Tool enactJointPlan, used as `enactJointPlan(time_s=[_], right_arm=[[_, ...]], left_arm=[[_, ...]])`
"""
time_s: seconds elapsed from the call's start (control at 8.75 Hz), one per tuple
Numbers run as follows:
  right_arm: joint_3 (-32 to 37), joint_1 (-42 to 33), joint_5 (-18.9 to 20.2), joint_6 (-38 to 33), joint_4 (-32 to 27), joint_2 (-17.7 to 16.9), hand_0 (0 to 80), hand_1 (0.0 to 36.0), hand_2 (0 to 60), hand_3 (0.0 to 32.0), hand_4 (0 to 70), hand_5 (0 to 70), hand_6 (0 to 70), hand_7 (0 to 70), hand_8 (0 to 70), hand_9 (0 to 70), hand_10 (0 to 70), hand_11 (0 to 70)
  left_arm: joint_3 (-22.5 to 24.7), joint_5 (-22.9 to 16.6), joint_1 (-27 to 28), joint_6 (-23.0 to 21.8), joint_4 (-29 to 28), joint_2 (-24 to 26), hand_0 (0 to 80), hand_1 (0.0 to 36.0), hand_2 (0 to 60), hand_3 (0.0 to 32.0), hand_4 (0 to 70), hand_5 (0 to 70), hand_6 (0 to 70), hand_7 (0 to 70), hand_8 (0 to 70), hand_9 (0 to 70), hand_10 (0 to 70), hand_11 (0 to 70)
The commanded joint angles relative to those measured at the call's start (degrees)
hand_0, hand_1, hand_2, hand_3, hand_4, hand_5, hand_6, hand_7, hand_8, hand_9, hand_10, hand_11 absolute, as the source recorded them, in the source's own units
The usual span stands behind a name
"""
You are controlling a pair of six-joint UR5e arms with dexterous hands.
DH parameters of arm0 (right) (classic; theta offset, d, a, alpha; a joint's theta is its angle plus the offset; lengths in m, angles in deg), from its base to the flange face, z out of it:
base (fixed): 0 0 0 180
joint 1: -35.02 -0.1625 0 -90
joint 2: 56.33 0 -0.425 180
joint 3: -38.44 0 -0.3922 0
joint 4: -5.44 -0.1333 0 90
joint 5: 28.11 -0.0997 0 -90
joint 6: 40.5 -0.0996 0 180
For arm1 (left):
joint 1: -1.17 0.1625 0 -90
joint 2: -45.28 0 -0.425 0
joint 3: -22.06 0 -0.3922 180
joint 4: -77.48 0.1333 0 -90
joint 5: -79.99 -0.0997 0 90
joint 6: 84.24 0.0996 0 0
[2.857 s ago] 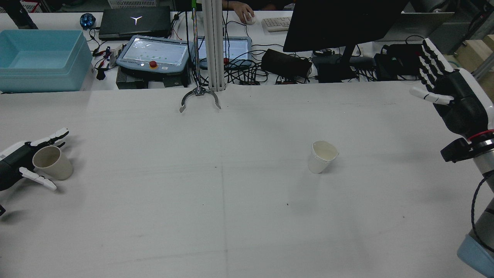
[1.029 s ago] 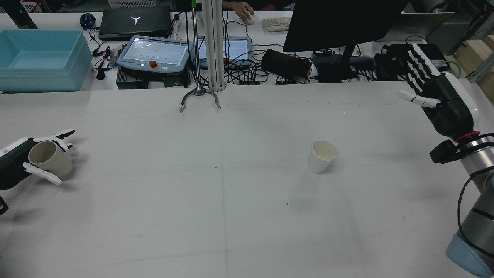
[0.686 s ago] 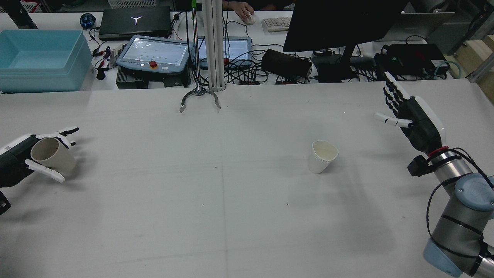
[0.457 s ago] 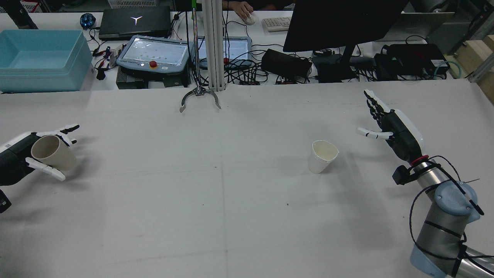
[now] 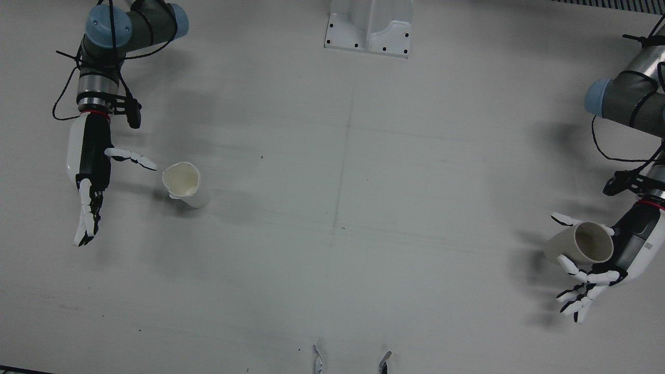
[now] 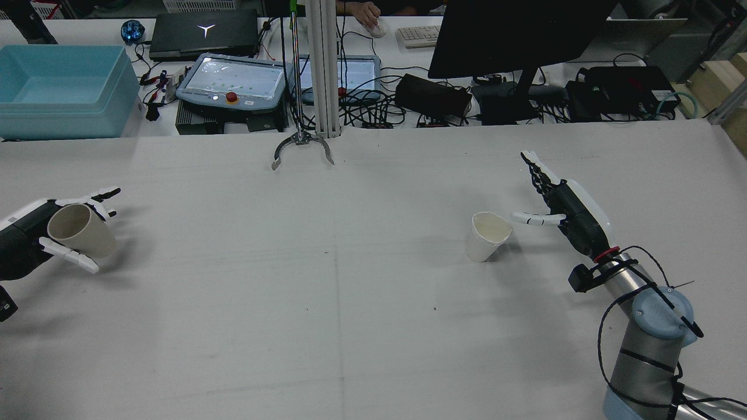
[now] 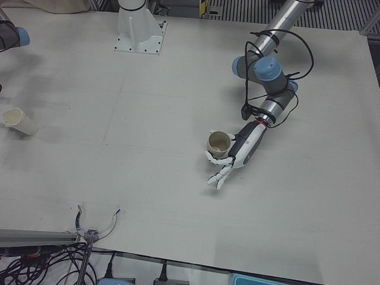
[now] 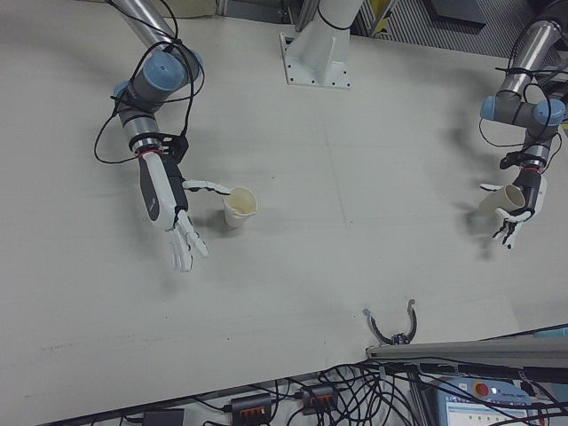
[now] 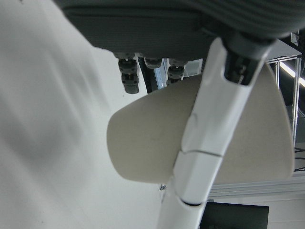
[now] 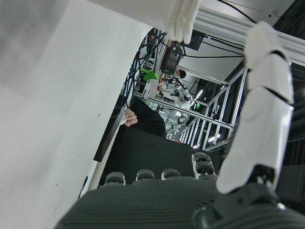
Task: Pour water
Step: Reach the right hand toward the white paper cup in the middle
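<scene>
1. Paper cups, two of them, are on a wide white table [image 6: 350, 326]; this cloth-covered surface carries both arms' work area.
2. Right hand [image 6: 563, 204] hovers low over the table with its fingers [image 5: 85, 218] spread straight and apart, holding nothing; its thumb reaches sideways to just beside the rim of the white paper cup, and contact cannot be told.
3. Left hand [image 6: 29, 239] is closed around the tan paper cup, thumb on one side and the other fingers [image 6: 99, 195] along the opposite side.
4. White paper cup [image 6: 487, 236] stands on the table just off the right thumb tip, mouth up and slightly crumpled at the rim.
5. Tan paper cup [image 6: 79, 233] sits between the left hand's fingers, tilted, with its mouth facing back toward the palm side.
</scene>
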Motion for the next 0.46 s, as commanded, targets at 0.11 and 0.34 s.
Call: enactJointPlan(time_s=[0.11,0.34], right_arm=[[-0.26,5.53,-1.14,1.97,-0.04,0.49,48.1,19.2,17.4,7.4,0.0,4.4,0.0,0.0,1.5,0.4,0.0,0.0],[0.09,6.67,-1.14,2.06,-0.04,0.49,48.0,19.3,18.2,8.0,0.0,4.3,0.0,0.0,1.2,0.0,0.0,0.0]], left_arm=[[-0.15,0.06,0.13,0.07,0.06,-0.14,80.0,36.0,0.0,0.0,57.8,70.0,10.3,10.0,1.8,0.6,8.9,16.9],[-0.15,0.06,0.14,0.16,0.06,-0.23,80.0,36.0,0.0,0.0,57.7,70.0,10.5,10.2,1.9,0.6,9.0,16.9]])
